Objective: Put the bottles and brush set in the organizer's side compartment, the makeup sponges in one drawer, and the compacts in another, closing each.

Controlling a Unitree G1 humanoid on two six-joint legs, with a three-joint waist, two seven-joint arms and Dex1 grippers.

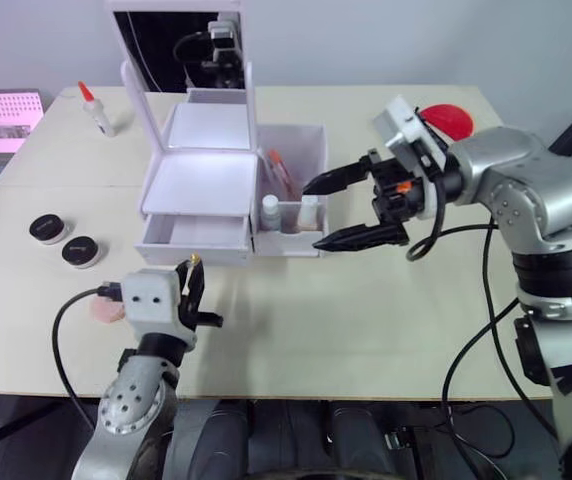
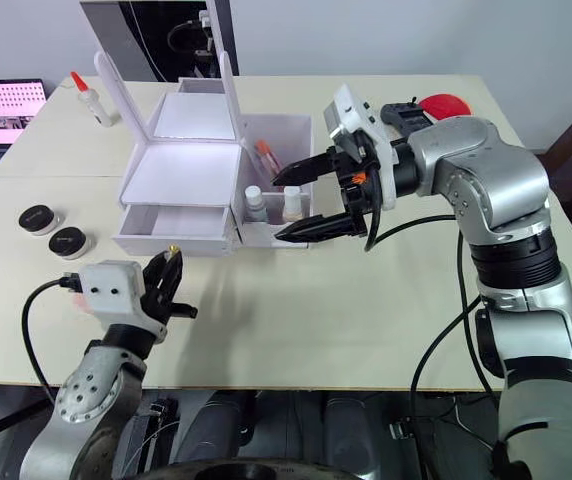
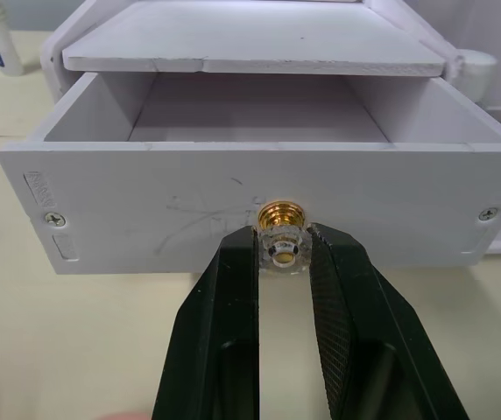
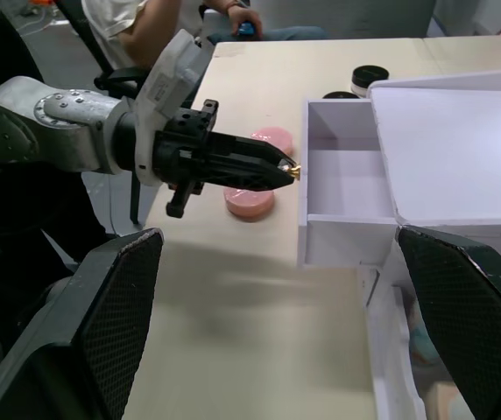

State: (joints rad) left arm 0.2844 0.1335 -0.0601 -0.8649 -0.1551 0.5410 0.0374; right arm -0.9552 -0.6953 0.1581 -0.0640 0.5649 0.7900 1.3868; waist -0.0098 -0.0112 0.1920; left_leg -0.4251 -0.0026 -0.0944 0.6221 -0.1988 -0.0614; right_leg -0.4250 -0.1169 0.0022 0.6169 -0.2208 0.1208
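The left pincer point(image 3: 283, 262) is clamped on the gold knob point(image 3: 282, 218) of the pulled-out, empty drawer point(image 1: 194, 233), well back from the surface's front edge, with the makeup sponges point(image 4: 250, 199) beside it, while the right pincer point(image 1: 351, 208) hangs wide open by the side compartment point(image 1: 296, 190).

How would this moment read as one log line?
left gripper: shut on drawer knob | drawer: open, empty | right gripper: open beside side compartment
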